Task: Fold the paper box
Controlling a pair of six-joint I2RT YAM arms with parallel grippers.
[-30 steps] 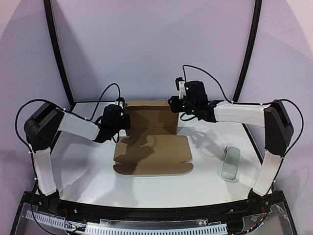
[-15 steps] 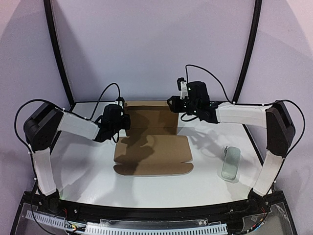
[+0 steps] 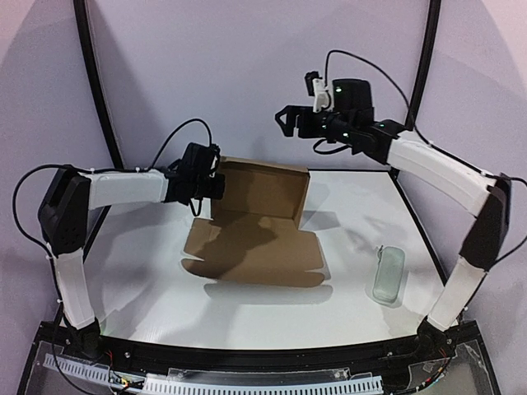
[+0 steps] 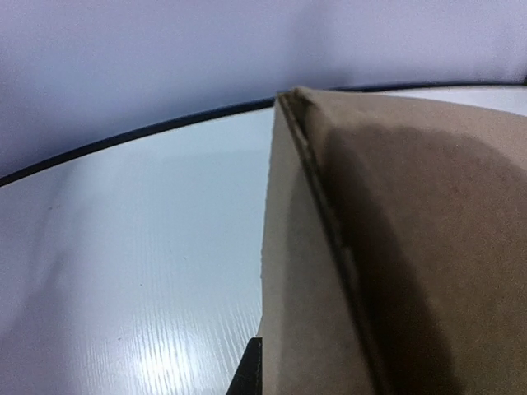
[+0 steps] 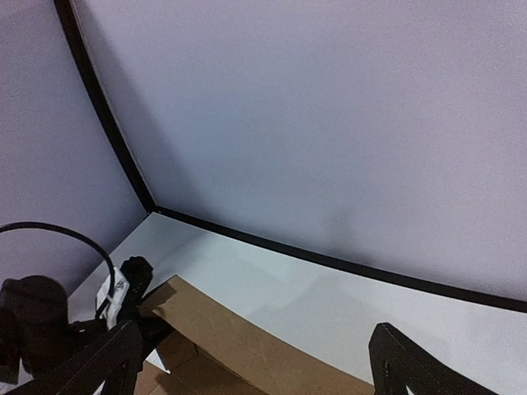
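The paper box (image 3: 255, 239) is a brown cardboard sheet lying mid-table with its rear panel (image 3: 263, 189) standing up. My left gripper (image 3: 216, 185) is shut on that panel's upper left corner. In the left wrist view the cardboard (image 4: 395, 247) fills the right side, with one dark finger (image 4: 251, 374) pressed against it. My right gripper (image 3: 285, 120) hangs high above the panel's right end, open and touching nothing. In the right wrist view its fingers (image 5: 99, 362) stand far apart over the panel's top edge (image 5: 239, 341).
A small pale grey-green case (image 3: 389, 276) lies on the white table (image 3: 123, 271) at the right. Black frame poles (image 3: 97, 90) rise at both rear corners, with the purple back wall behind the box.
The right gripper opened, let go of the panel's right corner and rose up and back. The left gripper lifted with its corner, so the box now sits skewed.
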